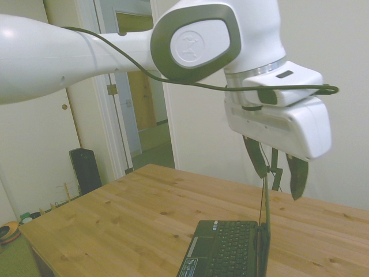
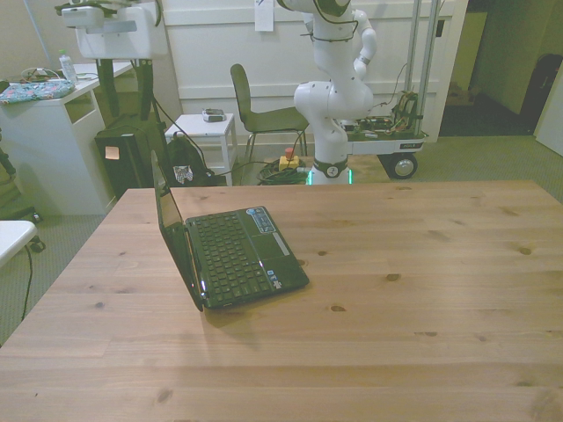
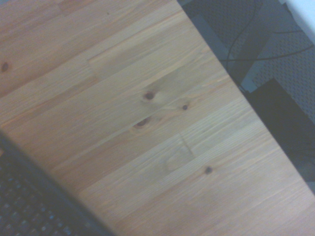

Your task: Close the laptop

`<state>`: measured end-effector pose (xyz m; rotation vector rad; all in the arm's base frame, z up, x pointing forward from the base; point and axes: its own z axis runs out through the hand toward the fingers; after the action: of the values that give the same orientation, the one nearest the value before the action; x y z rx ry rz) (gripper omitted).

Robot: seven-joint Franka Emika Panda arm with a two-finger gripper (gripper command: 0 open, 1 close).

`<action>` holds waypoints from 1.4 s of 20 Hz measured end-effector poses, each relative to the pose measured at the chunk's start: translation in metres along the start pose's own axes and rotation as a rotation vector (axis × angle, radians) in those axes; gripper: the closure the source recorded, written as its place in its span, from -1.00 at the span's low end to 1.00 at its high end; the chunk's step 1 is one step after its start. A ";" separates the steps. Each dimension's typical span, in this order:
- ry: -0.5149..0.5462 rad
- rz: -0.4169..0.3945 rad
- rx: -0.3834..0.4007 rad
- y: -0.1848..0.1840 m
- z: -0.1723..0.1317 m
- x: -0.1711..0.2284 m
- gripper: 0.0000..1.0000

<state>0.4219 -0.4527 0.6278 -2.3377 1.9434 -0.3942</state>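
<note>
Pale walls and an open doorway [image 1: 141, 109] back the wooden worktop [image 1: 138, 219], where the laptop [image 2: 229, 251] stands open. Above its upright lid, the gripper [image 1: 278, 168] hangs open and empty. Wrist view blurs the keyboard.

A robotics laboratory set up in an office-like room. A wooden table [image 2: 422, 264] stands on grey carpet [image 2: 475, 158], and a white robot arm [image 2: 334, 97] is mounted on a wheeled cart [image 2: 391, 145] loaded with cables and electronics. Behind it are a white panelled wall [image 2: 220, 44], a green chair [image 2: 264, 114], a small white side table [image 2: 204, 127] and a white desk [image 2: 53, 114] with clutter. The side view shows plain walls, an open doorway [image 1: 141, 86] and a black speaker [image 1: 85, 168] on the floor.
</note>
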 end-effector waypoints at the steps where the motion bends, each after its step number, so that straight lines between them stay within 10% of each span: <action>1: 0.004 0.008 -0.003 0.004 0.004 0.010 -1.00; 13: -0.035 -0.023 -0.011 -0.028 0.074 0.059 -1.00; 14: -0.040 -0.036 -0.008 -0.037 0.078 0.056 1.00; 28: -0.113 -0.067 -0.030 -0.056 0.109 0.035 1.00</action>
<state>0.5074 -0.4875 0.5404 -2.3926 1.8373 -0.2333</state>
